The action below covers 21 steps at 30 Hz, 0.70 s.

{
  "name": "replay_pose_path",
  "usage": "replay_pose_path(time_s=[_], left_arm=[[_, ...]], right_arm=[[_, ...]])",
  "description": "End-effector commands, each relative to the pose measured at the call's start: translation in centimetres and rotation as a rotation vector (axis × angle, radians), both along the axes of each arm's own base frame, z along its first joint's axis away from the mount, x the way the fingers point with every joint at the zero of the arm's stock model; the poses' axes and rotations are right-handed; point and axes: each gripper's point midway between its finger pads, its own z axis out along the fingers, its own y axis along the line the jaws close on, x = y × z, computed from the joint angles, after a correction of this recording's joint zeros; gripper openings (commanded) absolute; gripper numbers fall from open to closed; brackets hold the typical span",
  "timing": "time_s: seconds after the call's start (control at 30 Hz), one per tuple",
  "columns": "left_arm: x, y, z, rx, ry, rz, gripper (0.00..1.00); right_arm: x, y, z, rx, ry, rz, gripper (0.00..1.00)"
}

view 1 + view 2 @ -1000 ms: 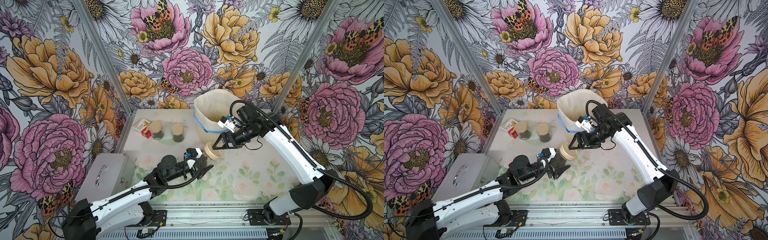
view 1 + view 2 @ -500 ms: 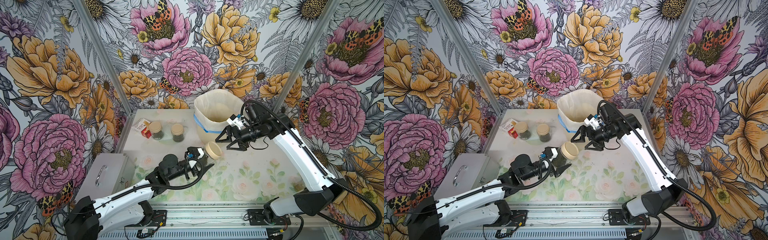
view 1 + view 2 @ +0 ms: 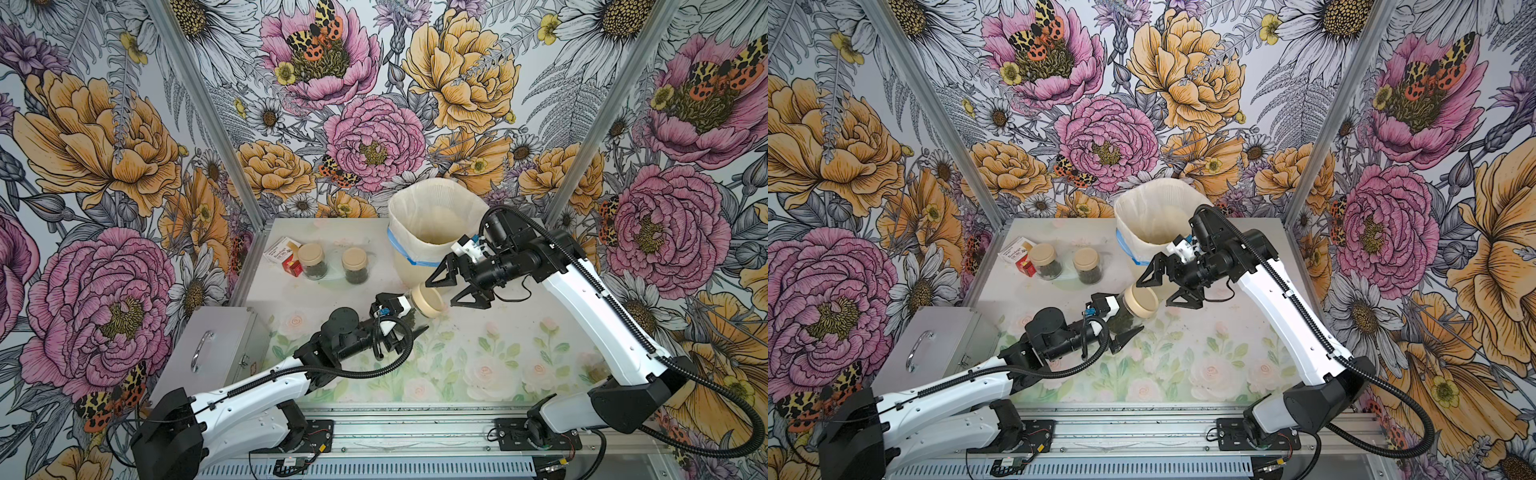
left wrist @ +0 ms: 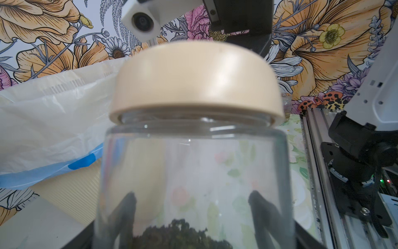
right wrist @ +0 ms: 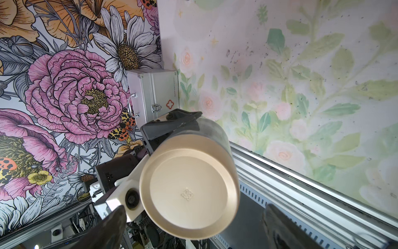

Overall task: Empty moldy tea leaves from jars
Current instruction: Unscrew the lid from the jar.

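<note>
Both top views: high over the front of the desk (image 3: 519, 353), looking down toward the bin (image 3: 401, 241), sharing nearly the whole scene. Left wrist: close against a jar (image 4: 193, 168), bin just behind. Right wrist: close on that jar's lid (image 5: 189, 194), facing away from the bin.

2 jars (image 3: 312, 260) stand left of the bin (image 3: 401, 235); 1 jar (image 3: 427, 301) before it.

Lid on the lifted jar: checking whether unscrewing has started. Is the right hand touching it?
Apart. The right wrist view shows the lid between the open fingers of the right hand, with gaps on both sides.
</note>
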Motion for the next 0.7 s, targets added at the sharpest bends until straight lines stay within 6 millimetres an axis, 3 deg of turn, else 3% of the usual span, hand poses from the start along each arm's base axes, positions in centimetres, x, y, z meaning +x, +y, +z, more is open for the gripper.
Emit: replay_pose_path(time_s=[0.0, 0.5, 0.67], left_arm=[[0.3, -0.3, 4.9, -0.109, -0.104, 0.011, 0.48], [-0.1, -0.9, 4.7, -0.106, -0.095, -0.011, 0.48], [0.0, -0.5, 4.9, -0.108, -0.092, -0.003, 0.48]], right_arm=[[0.5, 0.4, 0.4, -0.017, 0.006, -0.031, 1.0], [0.4, 1.8, -1.0, -0.051, 0.021, 0.017, 1.0], [0.1, 1.6, -0.2, -0.082, -0.005, 0.055, 0.99]])
